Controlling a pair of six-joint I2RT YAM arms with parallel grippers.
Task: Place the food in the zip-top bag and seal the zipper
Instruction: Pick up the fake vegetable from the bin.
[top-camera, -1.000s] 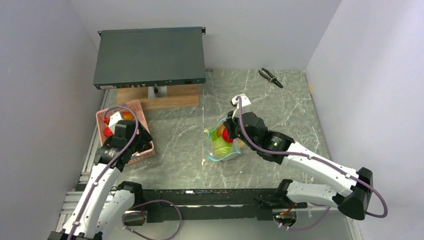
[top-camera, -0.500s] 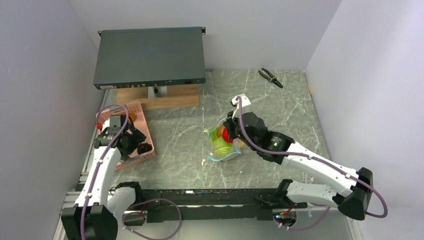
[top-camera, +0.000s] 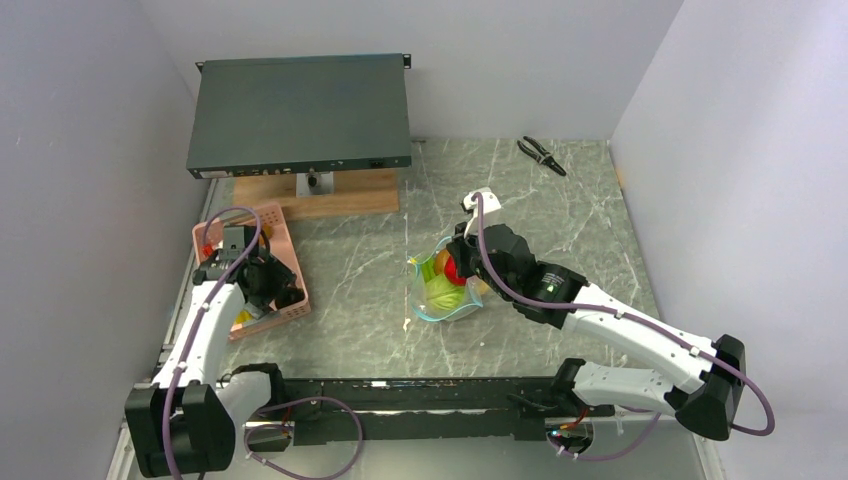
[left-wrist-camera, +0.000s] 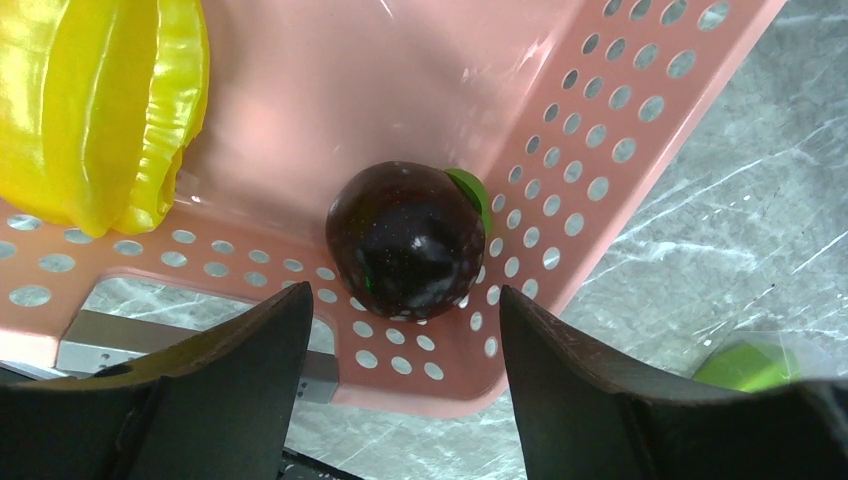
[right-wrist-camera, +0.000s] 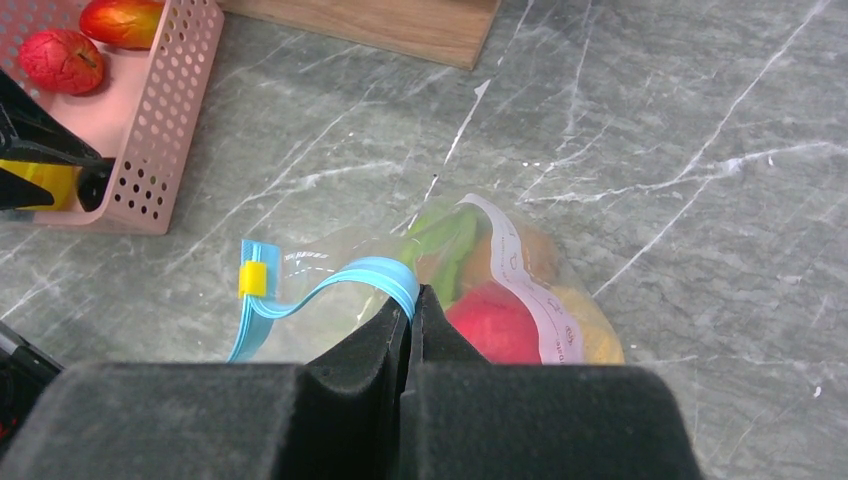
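While the left gripper (left-wrist-camera: 405, 305) hangs down inside the pink basket (left-wrist-camera: 620, 130) at the left side of the marble table (top-camera: 560, 220), its jaws are spread pretty wide. A dark purple fruit (left-wrist-camera: 405, 240) sits right between the tips, with a gap on both sides, so nothing's gripped. That fruit is tucked into a corner of the basket against the perforated wall. A yellow starfruit (left-wrist-camera: 95, 105) lies in the same basket, a bit apart from it. From the right wrist view you can also see a red fruit (right-wrist-camera: 60, 60) at the basket's far end.

Behind the basket, a dark flat box (top-camera: 300, 110) rests on a wooden block (top-camera: 315, 195).

Mid-table is the zip-top bag (top-camera: 440, 295), mouth facing left. A red piece (right-wrist-camera: 495, 325) and a green piece (right-wrist-camera: 445, 240) are inside it, plus something orange-yellow I can't make out. The right gripper (right-wrist-camera: 412, 305) is clamped tight on the teal zipper (right-wrist-camera: 330, 285), pinching the strip and holding that edge up. A yellow slider (right-wrist-camera: 252, 280) sits at the strip's left end.

A pair of pliers (top-camera: 541, 155) lies at the back right, well away from everything.
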